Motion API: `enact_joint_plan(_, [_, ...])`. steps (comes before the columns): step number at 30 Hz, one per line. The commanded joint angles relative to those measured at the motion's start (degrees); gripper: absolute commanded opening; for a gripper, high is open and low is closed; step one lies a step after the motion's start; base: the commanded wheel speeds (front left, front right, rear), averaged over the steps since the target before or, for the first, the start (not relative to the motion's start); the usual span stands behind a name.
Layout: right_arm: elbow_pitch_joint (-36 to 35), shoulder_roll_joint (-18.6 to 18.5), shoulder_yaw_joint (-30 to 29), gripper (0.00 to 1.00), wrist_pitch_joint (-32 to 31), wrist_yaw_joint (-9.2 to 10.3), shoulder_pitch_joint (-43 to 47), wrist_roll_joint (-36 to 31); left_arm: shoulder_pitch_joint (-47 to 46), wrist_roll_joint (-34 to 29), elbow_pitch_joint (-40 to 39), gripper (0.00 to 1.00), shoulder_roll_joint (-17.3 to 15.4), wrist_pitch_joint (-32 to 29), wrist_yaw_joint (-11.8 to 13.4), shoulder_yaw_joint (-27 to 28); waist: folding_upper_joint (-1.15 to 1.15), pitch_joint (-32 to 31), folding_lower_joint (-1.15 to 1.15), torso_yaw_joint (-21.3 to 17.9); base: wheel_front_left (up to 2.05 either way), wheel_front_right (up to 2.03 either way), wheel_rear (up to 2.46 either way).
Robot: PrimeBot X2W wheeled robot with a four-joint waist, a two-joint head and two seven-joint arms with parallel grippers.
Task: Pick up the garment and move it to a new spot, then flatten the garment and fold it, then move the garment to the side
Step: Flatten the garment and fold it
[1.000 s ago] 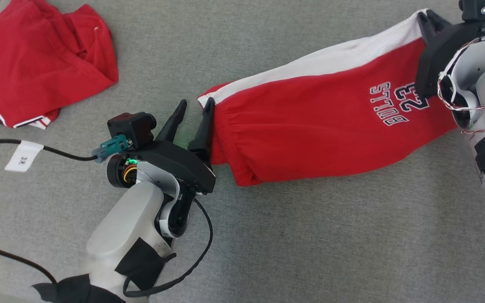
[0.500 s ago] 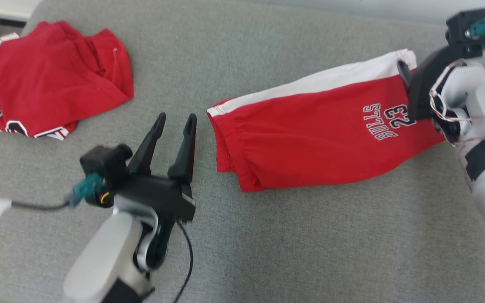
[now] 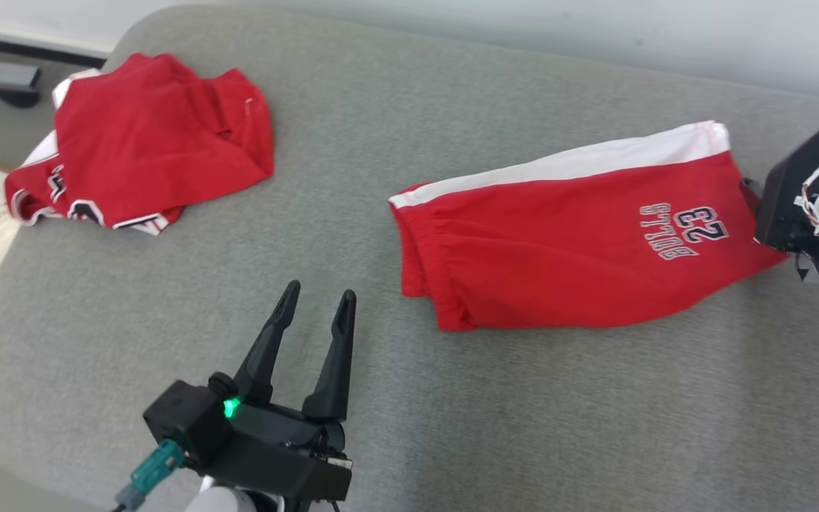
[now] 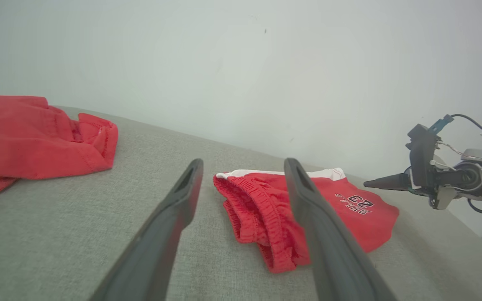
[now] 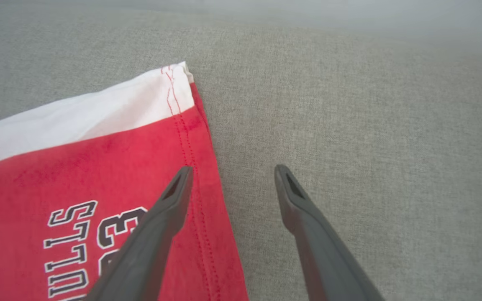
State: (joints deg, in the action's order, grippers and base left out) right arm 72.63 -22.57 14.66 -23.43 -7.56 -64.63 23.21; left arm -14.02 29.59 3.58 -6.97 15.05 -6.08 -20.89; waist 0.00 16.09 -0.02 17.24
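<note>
Left hand (image 3: 322, 290): standing open, fingers spread, gripping nothing; hovering over bare upholstery, apart from the waistband (image 3: 420, 242) end of the red shorts (image 3: 566, 256).
Right hand (image 5: 233, 169): also standing open and holding nothing; one finger is lying over the hem (image 5: 197, 138) edge, the other over bare upholstery beyond it. Whether it is touching the cloth, I cannot tell.
Garment position: the red shorts are lying flat toward the right of the grey seat (image 3: 381, 107), apparently folded leg on leg, waistband pointing left, hem right.
Step in hand (judgement): the lengthwise fold is looking done; a cross fold or the move aside is remaining.
Doing it well: both hands should be pinching through all layers at the two ends and lifting together, so the stack is not sliding apart; keeping the cloth low and taut should be avoiding fresh creases.
Cloth: thin, soft, matt; likely going limp once lifted.
Waistband texture: gathered elastic, puckering into ridges, bulkier than the legs.
Stripe (image 3: 594, 160): white band running along the far long edge.
Print (image 3: 687, 231): "BULLS 23" in outlined lettering near the hem.
Hem detail: rows of stitching are showing close to the edge.
Seat surface: grey woven upholstery, coarse, rounded at the corners; probably dragging on cloth a little.
Second garment (image 3: 153, 142): red, crumpled, lying at the far left, well apart.
</note>
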Motion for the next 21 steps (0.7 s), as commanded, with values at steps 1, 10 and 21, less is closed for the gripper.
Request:
enact_joint_plan(1, [0.3, -0.2, -0.6, 1.0, -0.9, 0.15, 0.6, 0.4, 1.1, -1.8, -0.6, 1.0, 0.2, 0.2, -0.3, 0.0, 0.0, 1.9, 0.02, 2.1, 0.0, 0.0, 0.0])
enact_joint_plan(10, [1.6, 1.1, -2.9, 1.0, -6.5, 0.14, 2.3, -0.9, 3.4, -4.2, -0.5, 1.0, 0.8, 0.2, -1.0, 2.1, 0.0, 3.4, 0.02, 3.7, 0.0, 0.0, 0.0])
enact_joint_plan(21, [2.2, 4.2, -4.9, 0.0, -11.6, -0.18, 3.7, -1.4, 4.4, -3.7, 0.8, 1.0, 1.9, 0.2, -1.4, 3.2, 0.0, 3.7, 0.02, 4.3, 0.0, 0.0, 0.0])
